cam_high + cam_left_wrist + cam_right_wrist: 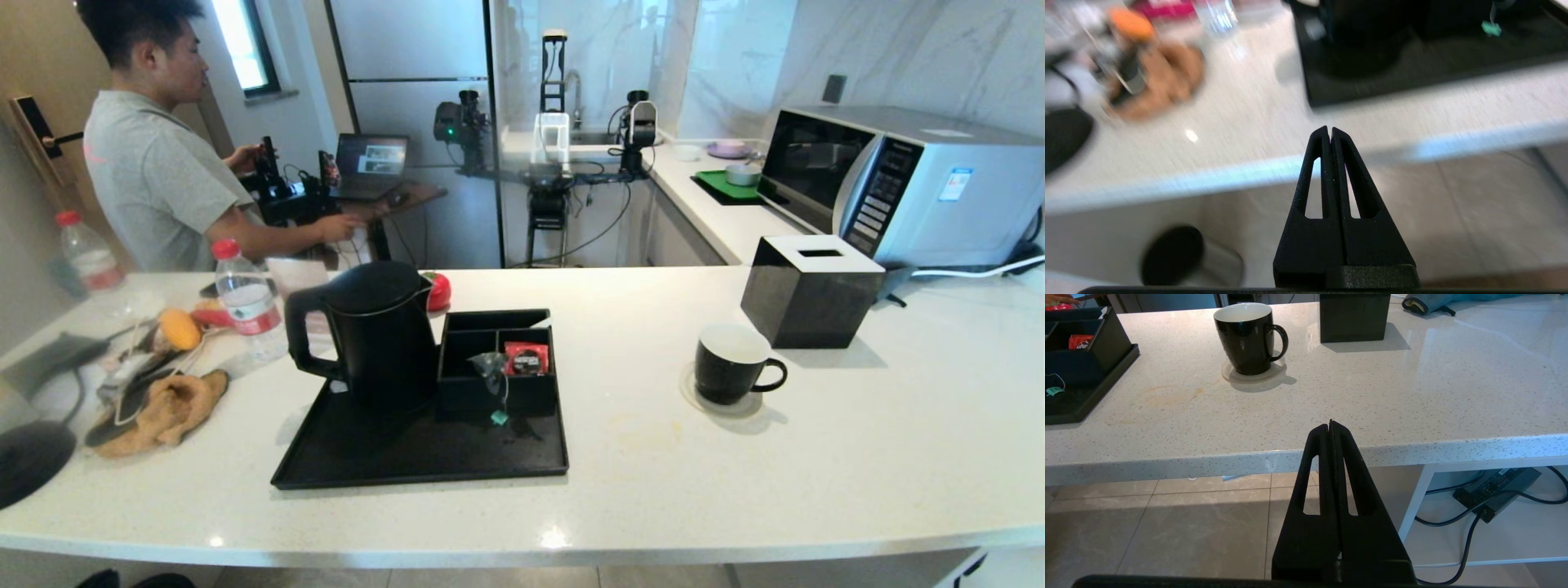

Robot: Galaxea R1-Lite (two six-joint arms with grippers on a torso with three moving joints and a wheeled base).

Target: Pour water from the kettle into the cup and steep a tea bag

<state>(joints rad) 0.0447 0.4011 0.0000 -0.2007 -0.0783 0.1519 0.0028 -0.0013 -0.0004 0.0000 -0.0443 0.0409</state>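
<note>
On the black tray point(424, 457), the kettle point(380, 335) stands at nine o'clock of the tea bag point(492, 365); the cup point(729, 362) sits at three o'clock. Left gripper point(1329, 130) and right gripper point(1330, 424) hang pressed together, empty, below the counter edge point(1208, 461).

Left gripper point(1329, 130) hanging low off the surface point(1241, 122) edge, fingers pressed flat together, tips aiming toward 12 o'clock, holding nothing. Right gripper point(1330, 424) sitting parked below the surface edge likewise, fingers pressed together, empty, pointing to 12 o'clock. Neither arm showing in the head view.
</note>
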